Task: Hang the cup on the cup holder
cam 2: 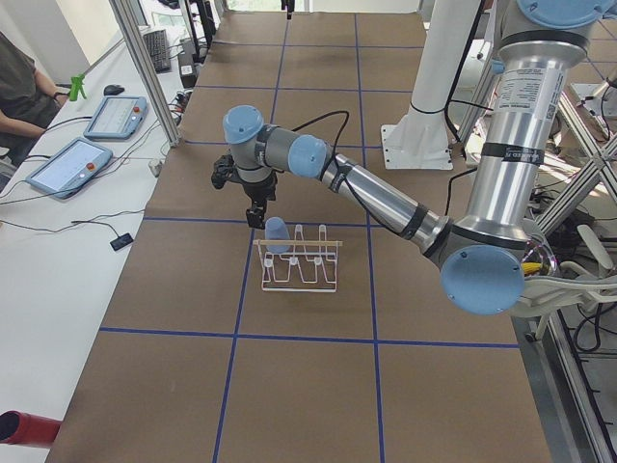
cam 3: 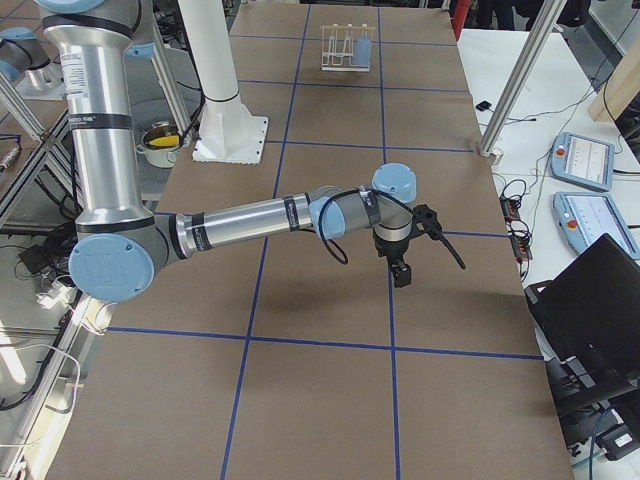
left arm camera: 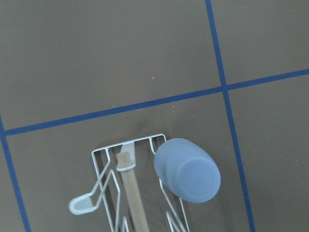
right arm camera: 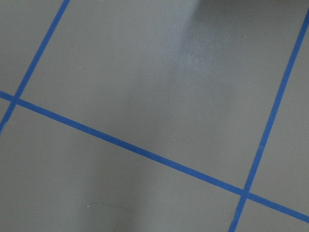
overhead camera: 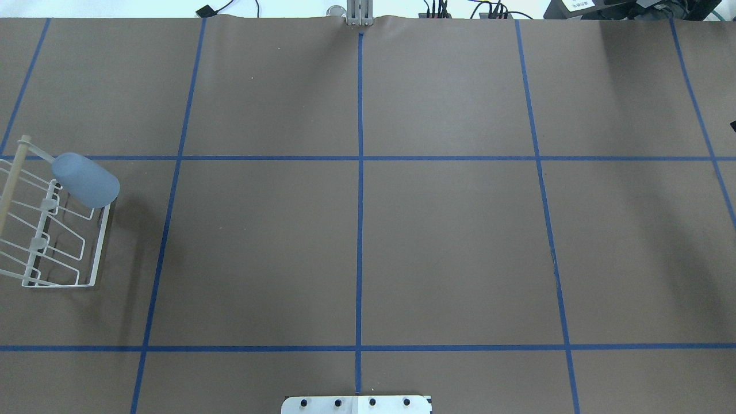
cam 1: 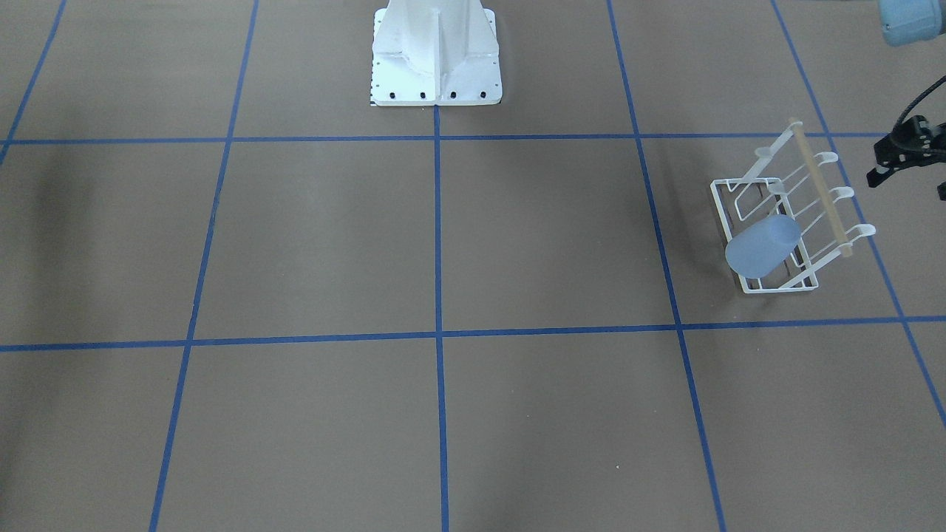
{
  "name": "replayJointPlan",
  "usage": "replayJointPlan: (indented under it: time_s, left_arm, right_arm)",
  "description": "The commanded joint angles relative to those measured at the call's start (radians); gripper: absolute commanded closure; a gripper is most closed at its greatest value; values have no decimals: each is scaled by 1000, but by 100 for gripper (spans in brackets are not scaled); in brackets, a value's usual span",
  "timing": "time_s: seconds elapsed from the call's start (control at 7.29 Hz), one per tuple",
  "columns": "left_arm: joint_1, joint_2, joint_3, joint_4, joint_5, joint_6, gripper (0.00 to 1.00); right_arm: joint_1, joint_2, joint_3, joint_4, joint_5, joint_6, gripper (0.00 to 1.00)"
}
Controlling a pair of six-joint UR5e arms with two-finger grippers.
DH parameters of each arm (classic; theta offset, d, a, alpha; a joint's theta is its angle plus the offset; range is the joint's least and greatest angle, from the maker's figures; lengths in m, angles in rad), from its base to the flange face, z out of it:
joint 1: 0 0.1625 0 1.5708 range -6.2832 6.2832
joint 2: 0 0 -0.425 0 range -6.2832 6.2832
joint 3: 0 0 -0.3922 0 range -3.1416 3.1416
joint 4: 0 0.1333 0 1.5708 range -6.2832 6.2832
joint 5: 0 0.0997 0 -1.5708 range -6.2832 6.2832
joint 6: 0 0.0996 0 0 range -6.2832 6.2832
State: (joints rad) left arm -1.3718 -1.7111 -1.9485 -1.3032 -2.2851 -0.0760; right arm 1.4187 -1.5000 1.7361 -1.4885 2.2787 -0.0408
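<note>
The light blue cup [cam 1: 761, 247] hangs upside down, tilted, on an end wire loop of the white cup holder [cam 1: 783, 284]. The cup [overhead camera: 86, 180] and the holder [overhead camera: 57, 283] sit at the left edge of the overhead view. In the left wrist view, the cup [left arm camera: 188, 171] is beside the holder's wooden rod [left arm camera: 133, 193]. My left gripper [cam 1: 909, 185] is apart from the holder, cut by the frame edge, its two tips spread and empty. It hovers well above the table, up and left of the cup [cam 2: 277, 234] in the exterior left view. My right gripper [cam 3: 401, 275] hangs over bare table far from the holder [cam 3: 338, 45]; it is empty, but I cannot tell whether it is open or closed.
The white robot pedestal [cam 1: 436, 59] stands at the table's robot side. The brown table is marked with blue tape lines [overhead camera: 360, 201]. A side table with tablets [cam 2: 67, 164] and a laptop [cam 3: 590, 300] lies beyond the table edge.
</note>
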Motion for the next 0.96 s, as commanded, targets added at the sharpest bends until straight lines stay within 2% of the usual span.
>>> replayJointPlan:
  time_s: [0.0,0.27,0.41,0.55,0.69,0.82]
  left_arm:
    - [-15,57,28,-40,85,70,2]
    - [-16,87,51,-82,79,61,2]
    - [-21,96,80,-85,3,56,2]
    - [-73,97,129,-93,-57,59,2]
    - [-125,96,175,-131,-59,64,2]
    - [-128,99,157,-189,-60,58,2]
  right_arm:
    - [75,-38,96,-114,62,-14,0]
    - [77,-54,97,-128,53,-45,0]
    - [77,-74,97,-150,38,-48,0]
    - [83,-89,97,-171,36,-42,0]
    - [91,-86,92,-209,35,-36,0]
    - [104,-74,83,-211,30,-34,0]
